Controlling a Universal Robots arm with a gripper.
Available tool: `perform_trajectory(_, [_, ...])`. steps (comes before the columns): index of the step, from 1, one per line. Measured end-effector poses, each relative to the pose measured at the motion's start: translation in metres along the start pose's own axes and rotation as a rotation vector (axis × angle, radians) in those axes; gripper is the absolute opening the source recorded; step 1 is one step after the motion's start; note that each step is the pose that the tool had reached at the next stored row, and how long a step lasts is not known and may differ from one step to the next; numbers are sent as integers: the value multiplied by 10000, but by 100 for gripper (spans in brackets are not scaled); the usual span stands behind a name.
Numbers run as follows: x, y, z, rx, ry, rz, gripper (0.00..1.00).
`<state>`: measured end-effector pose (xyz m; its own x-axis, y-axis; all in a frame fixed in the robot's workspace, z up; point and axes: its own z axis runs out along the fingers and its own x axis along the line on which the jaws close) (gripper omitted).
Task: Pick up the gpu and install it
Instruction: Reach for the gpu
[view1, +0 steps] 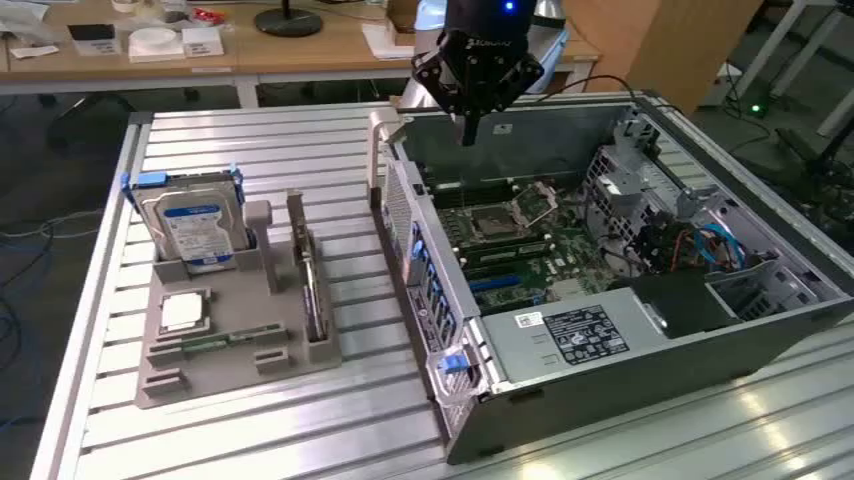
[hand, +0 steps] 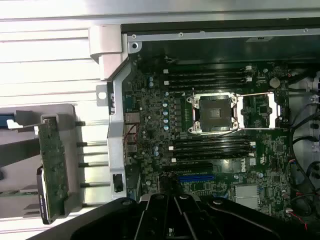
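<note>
Gpu (view1: 310, 285) seated in holder; claw (view1: 469, 132) positioned over open case.
At the exterior view's left, the gpu stands on edge in a slot of the grey holder (view1: 220, 365) on the table (view1: 254, 150), just right of the hard drive (view1: 194, 230). Well apart to its right, the claw hangs clenched and empty above the motherboard in the open computer case (view1: 667, 370).

On table (view1: 267, 150): holder (view1: 227, 340) at exterior view's left, PC case (view1: 641, 350) right.
gpu (view1: 310, 285) on edge in holder, between hard drive (view1: 198, 230) and PC case.
</note>
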<state>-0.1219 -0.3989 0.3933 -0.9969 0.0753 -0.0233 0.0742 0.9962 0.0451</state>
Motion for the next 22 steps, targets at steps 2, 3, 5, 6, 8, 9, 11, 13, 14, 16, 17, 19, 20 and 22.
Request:
perform_trajectory(2, [0,0,0,-1,0,-1,11])
perform_trajectory(3, [2,0,0,0,0,0,11])
perform_trajectory(5, [15,-1,-1,1,1,2,11])
perform_trajectory(6, [28,-2,-2,2,1,1,11])
perform_trajectory(8, [68,-5,-2,0,0,0,11])
perform_trajectory(9, [93,-7,-3,0,0,1,11])
perform_trajectory(11, [143,-11,-4,0,0,0,11])
perform_trajectory(13, [195,-15,-5,0,0,-1,11])
perform_trajectory(14, [221,-16,-6,0,0,1,11])
perform_trajectory(16, [277,-21,-7,-1,-1,0,11])
perform_trajectory(17, [303,-23,-8,0,0,0,11])
perform_trajectory(19, [359,-27,-10,0,0,0,11])
perform_trajectory(20, [387,-29,-10,0,0,0,11])
perform_trajectory(22, [448,-33,-12,1,1,0,11])
